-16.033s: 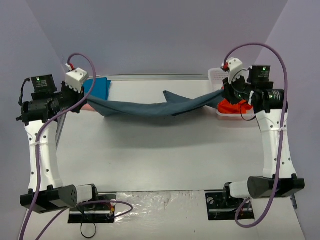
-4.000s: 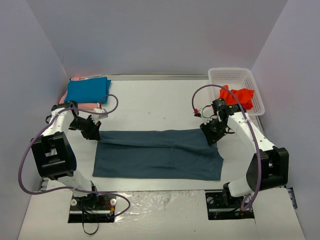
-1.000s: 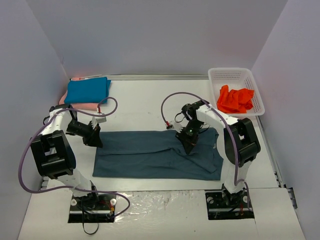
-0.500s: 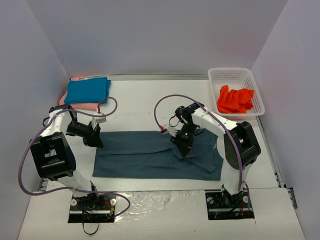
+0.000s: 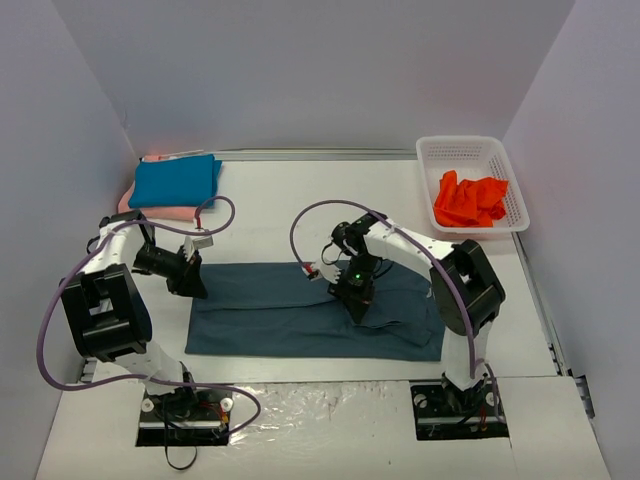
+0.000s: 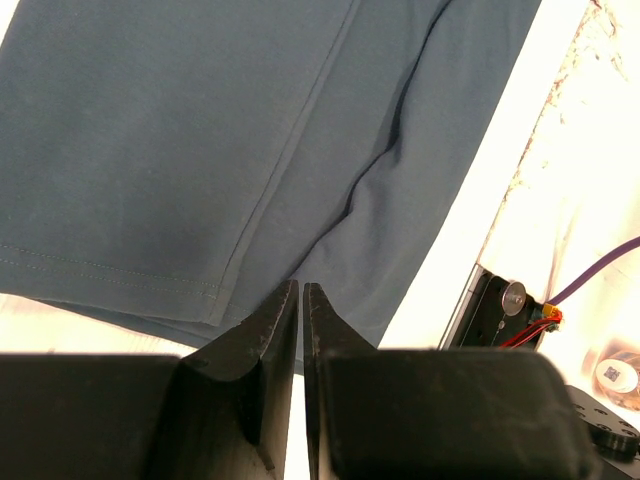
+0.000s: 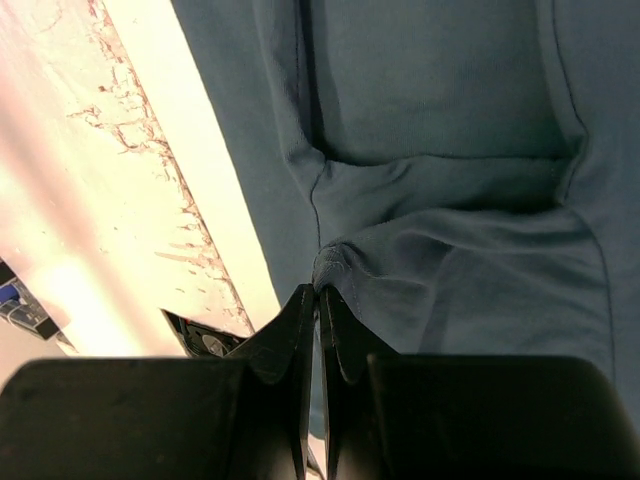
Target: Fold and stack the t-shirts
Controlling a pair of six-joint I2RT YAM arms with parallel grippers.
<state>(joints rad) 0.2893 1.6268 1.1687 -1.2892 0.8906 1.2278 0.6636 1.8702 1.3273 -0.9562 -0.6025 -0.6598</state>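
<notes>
A dark slate blue-grey t-shirt (image 5: pixel 270 315) lies spread flat on the table. My left gripper (image 5: pixel 192 285) sits at its far left corner, shut but empty above the cloth (image 6: pixel 301 285), and a crease in the cloth (image 6: pixel 200 130) runs up from the tips. My right gripper (image 5: pixel 358 305) is over the shirt's middle, shut on a bunched bit of its edge (image 7: pixel 319 290). That pulls the right part of the cloth (image 7: pixel 440 100) over itself. A folded teal-blue t-shirt (image 5: pixel 178 180) lies on a pale pink one (image 5: pixel 150 211) at the back left. An orange-red t-shirt (image 5: pixel 470 200) sits crumpled in the basket.
A white lattice basket (image 5: pixel 465 142) stands at the back right near the right wall. Grey walls close in the table on three sides. Both arm bases and their purple cables are at the near edge, on a crinkled plastic strip (image 5: pixel 320 405).
My right gripper has moved left across the dark shirt, dragging its right edge toward the middle. The left gripper has stayed at the left corner.
</notes>
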